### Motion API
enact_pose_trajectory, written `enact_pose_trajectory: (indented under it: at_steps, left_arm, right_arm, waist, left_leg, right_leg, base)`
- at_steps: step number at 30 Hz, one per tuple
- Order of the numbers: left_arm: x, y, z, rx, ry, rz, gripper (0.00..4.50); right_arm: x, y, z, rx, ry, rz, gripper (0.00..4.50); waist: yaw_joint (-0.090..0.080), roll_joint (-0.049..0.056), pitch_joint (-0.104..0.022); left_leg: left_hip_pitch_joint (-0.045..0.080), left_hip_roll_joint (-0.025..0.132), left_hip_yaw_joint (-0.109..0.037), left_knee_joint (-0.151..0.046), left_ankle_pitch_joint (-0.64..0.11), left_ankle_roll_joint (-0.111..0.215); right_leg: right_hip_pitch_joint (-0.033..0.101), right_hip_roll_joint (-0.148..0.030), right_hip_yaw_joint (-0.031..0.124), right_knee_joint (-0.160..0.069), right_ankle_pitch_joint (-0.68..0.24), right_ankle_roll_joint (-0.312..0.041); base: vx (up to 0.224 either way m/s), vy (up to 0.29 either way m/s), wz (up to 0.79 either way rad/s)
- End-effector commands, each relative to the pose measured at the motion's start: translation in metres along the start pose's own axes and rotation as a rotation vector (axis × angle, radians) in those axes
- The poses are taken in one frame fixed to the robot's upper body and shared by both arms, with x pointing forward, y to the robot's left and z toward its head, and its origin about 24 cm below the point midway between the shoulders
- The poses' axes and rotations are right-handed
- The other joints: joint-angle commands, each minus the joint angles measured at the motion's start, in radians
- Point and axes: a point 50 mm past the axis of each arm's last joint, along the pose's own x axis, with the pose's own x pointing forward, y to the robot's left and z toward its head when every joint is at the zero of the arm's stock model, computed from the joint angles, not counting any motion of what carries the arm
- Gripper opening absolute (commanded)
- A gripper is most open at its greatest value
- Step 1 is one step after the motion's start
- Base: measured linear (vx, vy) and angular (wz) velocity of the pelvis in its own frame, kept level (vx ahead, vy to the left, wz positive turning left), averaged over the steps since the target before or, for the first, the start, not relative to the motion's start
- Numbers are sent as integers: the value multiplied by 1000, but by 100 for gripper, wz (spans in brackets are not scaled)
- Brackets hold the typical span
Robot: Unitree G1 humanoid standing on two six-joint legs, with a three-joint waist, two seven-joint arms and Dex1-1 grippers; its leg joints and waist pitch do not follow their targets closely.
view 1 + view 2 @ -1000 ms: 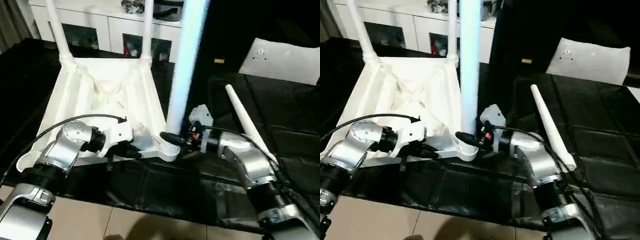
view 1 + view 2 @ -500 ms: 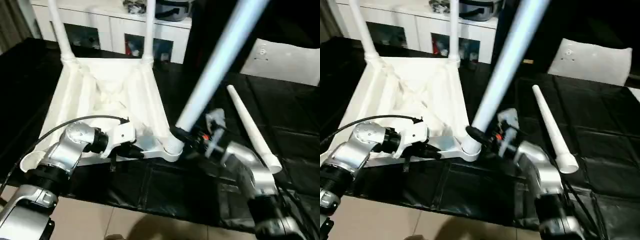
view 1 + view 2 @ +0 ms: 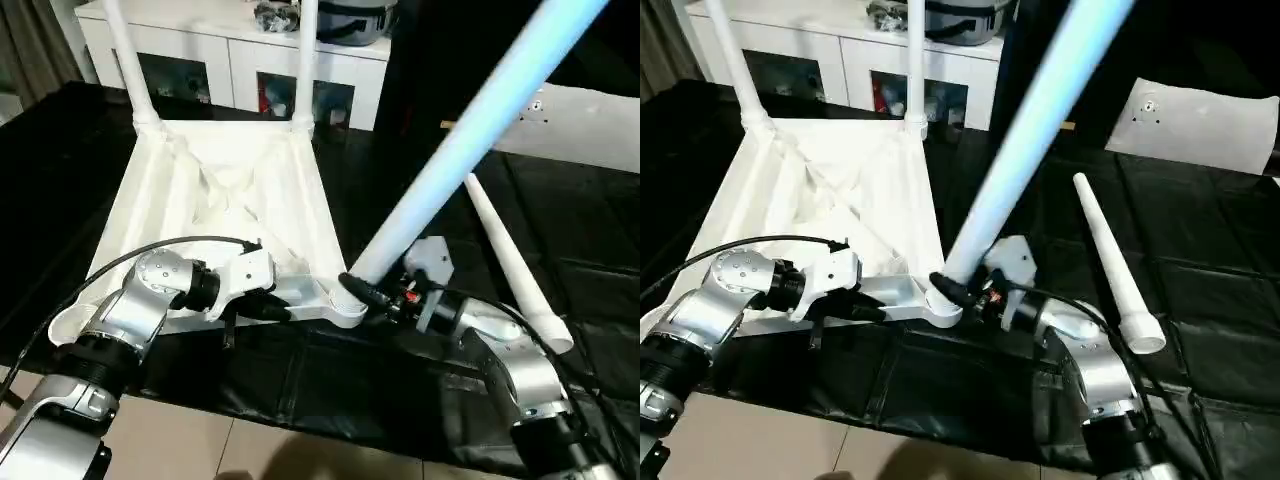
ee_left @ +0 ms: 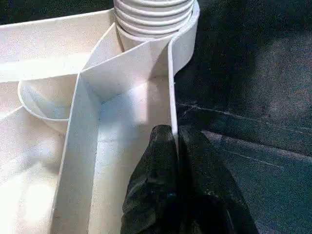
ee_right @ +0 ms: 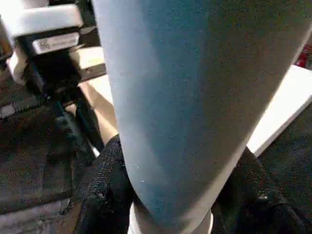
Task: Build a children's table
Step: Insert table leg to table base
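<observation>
The children's table top [image 3: 230, 190] lies upside down on a black mat, ribbed underside up. Two white legs [image 3: 125, 50] [image 3: 307, 60] stand upright in its far corner sockets. My left gripper [image 4: 176, 146] is shut on the thin wall of the near rim, close to the near right corner socket [image 3: 345, 305]. A third leg [image 3: 470, 130] has its threaded base [image 4: 153, 19] at that socket and leans steeply up to the right. My right gripper [image 3: 372, 296] is shut around this leg just above the base, one black finger [image 5: 105, 185] on each side. Another leg [image 3: 510, 265] lies loose on the mat to the right.
A white cabinet with glass doors [image 3: 230, 60] stands behind the table top. A flat white panel [image 3: 580, 120] with a small round fitting lies at the back right. The black mat [image 3: 560, 210] ends near me at a tiled floor [image 3: 250, 450].
The leg in my right gripper has tipped from upright to a steep lean toward the right, base staying at the socket. My right forearm shifted with it. The left gripper kept its hold.
</observation>
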Motion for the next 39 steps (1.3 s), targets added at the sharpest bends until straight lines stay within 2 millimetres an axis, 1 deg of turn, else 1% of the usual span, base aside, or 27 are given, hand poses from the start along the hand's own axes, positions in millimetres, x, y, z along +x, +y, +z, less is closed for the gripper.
enact_pose_trajectory:
  at_steps: [1, 2, 3, 5, 7, 8, 10, 11, 12, 14, 15, 16, 17, 18, 20, 21, 22, 23, 28, 32, 33, 34, 35, 36, 37, 38, 39]
  left_arm:
    - [2, -1, 4, 45, 18, -16, 0]
    - [1, -1, 4, 49, 18, -22, 0]
    - [1, -1, 4, 51, 19, -26, 0]
    - [1, -2, 6, 68, 16, -52, 0]
    - [3, -4, 10, 84, -2, -92, 0]
    - [5, -6, 13, 99, -12, -126, 0]
    - [6, -7, 16, 114, -12, -156, 0]
    - [7, -7, 17, 121, -9, -167, 0]
    - [8, -7, 18, 132, -4, -183, 0]
    - [8, -5, 20, 150, 7, -202, 0]
    - [9, -4, 22, 161, 13, -210, 0]
    - [9, -4, 23, 166, 17, -213, 0]
    - [9, -3, 23, 171, 25, -214, 0]
    - [9, -2, 23, 173, 31, -214, 0]
    - [8, 0, 23, 176, 41, -211, 0]
    - [8, 2, 22, 177, 51, -206, 0]
    - [7, 2, 22, 176, 52, -204, 0]
    - [7, 3, 21, 176, 58, -197, 0]
    - [3, 5, 17, 161, 75, -174, 0]
    - [-3, 4, 12, 114, 57, -134, 0]
    - [-6, 2, 11, 84, 39, -108, 0]
    - [-8, -1, 10, 58, 25, -82, 0]
    - [-9, -1, 9, 55, 23, -78, 0]
    - [-12, -6, 9, 27, 5, -50, 0]
    - [-12, -7, 8, 24, 3, -47, 0]
    - [-12, -12, 10, -4, -15, -22, 0]
    - [-10, -16, 12, -19, -29, -8, 0]
  right_arm:
    - [-1, 16, -35, 74, 184, 86, 186]
    - [1, 16, -37, 66, 195, 98, 186]
    - [2, 16, -37, 67, 197, 99, 186]
    - [6, 16, -38, 79, 199, 107, 186]
    - [10, 16, -39, 95, 194, 128, 186]
    - [12, 17, -39, 108, 189, 150, 186]
    - [14, 18, -38, 124, 183, 174, 186]
    - [14, 18, -38, 131, 180, 183, 186]
    - [15, 19, -37, 135, 179, 204, 186]
    - [15, 21, -37, 139, 181, 236, 186]
    - [15, 22, -37, 137, 184, 253, 186]
    - [15, 23, -38, 136, 187, 263, 186]
    - [15, 24, -38, 133, 191, 274, 186]
    - [15, 25, -39, 130, 193, 280, 186]
    - [15, 26, -39, 126, 196, 289, 186]
    - [16, 27, -39, 125, 197, 295, 186]
    - [16, 27, -39, 125, 197, 296, 186]
    - [16, 27, -39, 126, 196, 297, 186]
    - [18, 26, -38, 129, 190, 293, 186]
    - [21, 23, -39, 129, 190, 229, 186]
    - [23, 18, -40, 129, 189, 173, 186]
    - [24, 14, -40, 129, 187, 116, 186]
    - [24, 13, -40, 130, 186, 107, 186]
    - [26, 7, -40, 134, 182, 33, 186]
    - [26, 6, -40, 135, 181, 24, 186]
    - [28, 1, -39, 151, 174, -40, 186]
    - [29, -1, -39, 162, 170, -70, 186]
  waist:
    - [-8, 14, -40]
    - [-11, 13, -37]
    - [-13, 13, -37]
    - [-17, 19, -29]
    - [-28, 16, -26]
    - [-28, 19, -23]
    - [-32, 19, -21]
    - [-32, 21, -20]
    - [-31, 27, -17]
    - [-31, 24, -18]
    - [-31, 29, -14]
    - [-28, 25, -16]
    - [-26, 31, -12]
    - [-25, 27, -12]
    - [-23, 31, -8]
    - [-22, 30, -7]
    - [-23, 30, -6]
    - [-24, 30, -4]
    - [-29, 33, 2]
    - [-31, 35, 4]
    - [-32, 39, 5]
    - [-35, 41, 6]
    - [-40, 39, 7]
    - [-46, 38, 5]
    - [-48, 40, 10]
    - [-55, 43, 8]
    - [-55, 43, 8]
  left_leg:
    - [-1, 61, -29, -77, -312, 23]
    - [0, 60, -29, -77, -323, 24]
    - [-1, 60, -30, -78, -328, 24]
    - [0, 59, -32, -80, -353, 23]
    - [0, 58, -35, -80, -384, 22]
    - [1, 58, -36, -80, -389, 23]
    - [0, 58, -36, -81, -387, 28]
    - [-1, 59, -37, -82, -383, 29]
    - [-1, 62, -37, -85, -382, 31]
    - [-2, 64, -35, -87, -375, 34]
    - [-4, 63, -35, -89, -370, 38]
    - [-4, 64, -33, -89, -362, 40]
    - [-5, 64, -34, -91, -359, 39]
    - [-5, 63, -32, -90, -354, 41]
    - [-1, 60, -30, -90, -351, 43]
    - [-3, 60, -31, -91, -346, 43]
    - [-2, 61, -32, -92, -347, 42]
    - [-4, 62, -34, -93, -349, 41]
    - [-1, 64, -38, -97, -391, 34]
    - [-2, 65, -40, -99, -402, 31]
    - [0, 65, -41, -100, -411, 25]
    - [1, 66, -42, -101, -422, 16]
    - [0, 66, -45, -101, -430, 12]
    - [1, 65, -46, -99, -440, 8]
    - [2, 65, -46, -100, -444, 8]
    - [3, 66, -48, -100, -441, 8]
    - [3, 66, -48, -100, -441, 8]
  right_leg:
    - [28, -101, 64, -107, -589, -21]
    - [25, -101, 64, -109, -601, -18]
    - [26, -102, 64, -110, -608, -15]
    - [21, -101, 62, -115, -625, -10]
    - [21, -99, 59, -118, -650, -5]
    - [20, -100, 58, -120, -659, -3]
    - [20, -101, 61, -120, -657, -6]
    - [19, -101, 63, -118, -647, -11]
    - [17, -100, 66, -115, -622, -23]
    - [19, -98, 70, -109, -578, -41]
    - [19, -96, 73, -106, -555, -50]
    - [21, -96, 74, -104, -541, -55]
    - [20, -97, 75, -102, -536, -59]
    - [21, -98, 75, -105, -546, -59]
    - [19, -97, 74, -110, -569, -54]
    - [20, -98, 74, -110, -578, -51]
    - [20, -97, 72, -112, -594, -45]
    - [20, -98, 72, -111, -599, -44]
    - [15, -101, 71, -118, -648, -35]
    - [13, -105, 72, -122, -673, -30]
    - [12, -107, 71, -125, -692, -29]
    - [10, -109, 70, -125, -702, -34]
    - [10, -109, 68, -125, -711, -32]
    - [10, -111, 66, -125, -729, -26]
    - [6, -109, 66, -130, -739, -25]
    - [9, -111, 67, -128, -732, -29]
    - [9, -111, 67, -128, -732, -29]
  base:
    - [0, 0, 0]
    - [0, 0, 0]
    - [0, 0, 0]
    - [0, 0, 0]
    - [0, 0, 0]
    - [0, 0, 0]
    - [0, 0, 0]
    - [0, 0, 0]
    - [0, 0, 0]
    - [0, 0, 0]
    - [0, 0, 0]
    - [0, 0, 0]
    - [0, 0, 0]
    - [0, 0, 0]
    - [0, 0, 0]
    - [0, 0, 0]
    - [0, 0, 0]
    - [0, 0, 0]
    - [0, 0, 0]
    - [0, 0, 0]
    - [0, 0, 0]
    - [0, 0, 0]
    - [0, 0, 0]
    - [0, 0, 0]
    - [0, 0, 0]
    - [0, 0, 0]
    - [0, 0, 0]
